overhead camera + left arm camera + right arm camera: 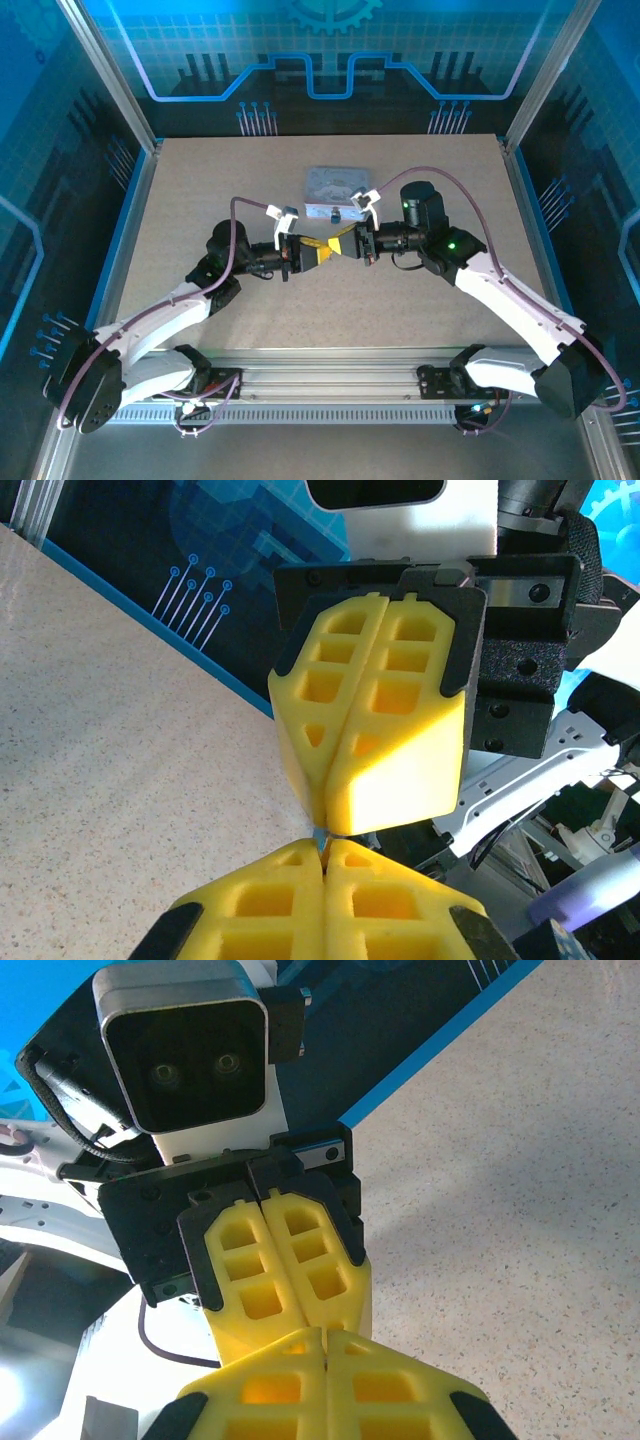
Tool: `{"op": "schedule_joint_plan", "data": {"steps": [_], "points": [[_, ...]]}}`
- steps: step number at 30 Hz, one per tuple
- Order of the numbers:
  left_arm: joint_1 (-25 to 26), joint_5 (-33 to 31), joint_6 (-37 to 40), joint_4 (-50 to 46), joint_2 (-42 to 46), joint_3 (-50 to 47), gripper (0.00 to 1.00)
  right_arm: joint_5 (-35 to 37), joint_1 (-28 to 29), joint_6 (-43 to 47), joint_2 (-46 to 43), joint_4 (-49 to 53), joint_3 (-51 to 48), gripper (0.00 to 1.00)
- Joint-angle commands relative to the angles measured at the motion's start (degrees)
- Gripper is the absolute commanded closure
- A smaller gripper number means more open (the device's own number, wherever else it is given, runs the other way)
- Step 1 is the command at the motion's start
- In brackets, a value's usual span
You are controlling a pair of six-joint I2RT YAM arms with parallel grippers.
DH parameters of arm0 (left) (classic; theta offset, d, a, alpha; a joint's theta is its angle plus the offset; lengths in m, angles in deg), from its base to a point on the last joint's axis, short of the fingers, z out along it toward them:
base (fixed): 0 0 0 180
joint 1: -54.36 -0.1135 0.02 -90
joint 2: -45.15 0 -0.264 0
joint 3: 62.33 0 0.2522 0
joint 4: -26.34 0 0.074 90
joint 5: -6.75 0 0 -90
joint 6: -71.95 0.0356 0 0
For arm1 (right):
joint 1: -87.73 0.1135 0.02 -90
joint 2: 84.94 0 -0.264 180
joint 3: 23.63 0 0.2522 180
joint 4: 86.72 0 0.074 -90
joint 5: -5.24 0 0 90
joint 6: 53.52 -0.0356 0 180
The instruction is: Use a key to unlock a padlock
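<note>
Meeting tip-to-tip: 2 closed hands, L hand (325, 252), R hand (346, 242); 1 tin (335, 185).

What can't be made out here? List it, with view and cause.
- Padlock: top view, a small bluish shape at most, hanging on the tin's front.
- Key: too small in the top view; in the wrist views the shut left gripper and right gripper cover it.
- Tin: top view, near right corner behind a wrist camera.
</note>
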Motion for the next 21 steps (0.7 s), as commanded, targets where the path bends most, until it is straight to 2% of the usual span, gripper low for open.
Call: {"op": "schedule_joint_plan", "data": {"steps": [1,2,4,15,21], "points": [[-0.4,-0.1,-0.4,2.3,1.1,-1.0,0.88,-0.6,-0.9,0.1,-1.1,-1.0,-0.6,1.00],[-0.4,-0.1,-0.5,2.2,1.0,-1.0,0.82,-0.6,-0.9,0.0,-1.2,-1.1,-0.7,1.00],[-0.4,-0.1,-0.3,2.2,1.0,-1.1,0.79,-0.5,-0.9,-0.2,-1.3,-1.3,-0.8,1.00],[-0.4,0.1,-0.6,2.3,0.5,-1.0,0.81,-0.8,-1.1,-0.8,-1.6,-2.1,-0.9,1.00],[-0.4,0.6,-1.2,3.0,-0.1,-0.5,0.77,-1.7,-0.9,-1.3,-1.0,-3.1,-1.1,1.00]]}}
